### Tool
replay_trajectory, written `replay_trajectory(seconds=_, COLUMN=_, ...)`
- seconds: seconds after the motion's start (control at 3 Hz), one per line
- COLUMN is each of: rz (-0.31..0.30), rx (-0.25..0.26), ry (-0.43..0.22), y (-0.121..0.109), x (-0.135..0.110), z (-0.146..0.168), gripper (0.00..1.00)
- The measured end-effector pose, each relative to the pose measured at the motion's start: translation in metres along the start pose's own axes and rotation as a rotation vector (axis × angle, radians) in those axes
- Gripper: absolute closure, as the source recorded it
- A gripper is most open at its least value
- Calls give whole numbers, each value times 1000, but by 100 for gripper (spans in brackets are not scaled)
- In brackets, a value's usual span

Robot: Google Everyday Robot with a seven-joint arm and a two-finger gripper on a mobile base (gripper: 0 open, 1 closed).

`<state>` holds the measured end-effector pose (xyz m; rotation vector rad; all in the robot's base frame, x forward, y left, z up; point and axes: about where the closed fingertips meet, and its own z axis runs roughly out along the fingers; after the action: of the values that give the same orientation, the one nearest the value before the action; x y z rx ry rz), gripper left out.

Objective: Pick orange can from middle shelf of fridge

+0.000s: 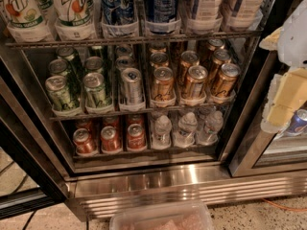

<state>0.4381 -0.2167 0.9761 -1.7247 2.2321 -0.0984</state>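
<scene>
Biggest first: the large commercial drinks fridge [168, 186], stainless-steel frame, black door edges, ribbed steel base panel, racks in plain view. Its middle shelf [136, 112] is a thin dark wire rack w/ white plastic lane trays along the front. It sits under the rack of tall plastic bottles [72, 8] and over the rack of small red cans [110, 139] and clear water bottles [187, 126]. My claw [284, 97], blocky cream-and-white plastic, hangs at the right edge of view, in front of the fridge's right door frame, approx level w/ that shelf. It's released. The orange can [224, 80] I'd go for, small, coppery-orange aluminium, stands front-right on the middle shelf. It's upright, long axis vertical, silver pull-tab top up, dark script on the side. It lies left of the claw and deeper in, w/ the black door edge between us. Look-alike cans sit just beside it on the left and behind, so I judge the reach should come in level from the front, closing round the cylinder's sides. Smooth shiny curved metal, prob. light and slippy. Left part of the shelf holds green cans [96, 89] and silver cans [130, 84], not mine.
</scene>
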Motion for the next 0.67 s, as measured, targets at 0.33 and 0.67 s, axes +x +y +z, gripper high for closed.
replay_trajectory(seconds=0.33, rz=3, rx=16, ry=8, y=0, x=-1, z=0, gripper=0)
replay_trajectory(seconds=0.67, rz=29, rx=59, ry=-29, y=25, x=-8, z=4, gripper=0)
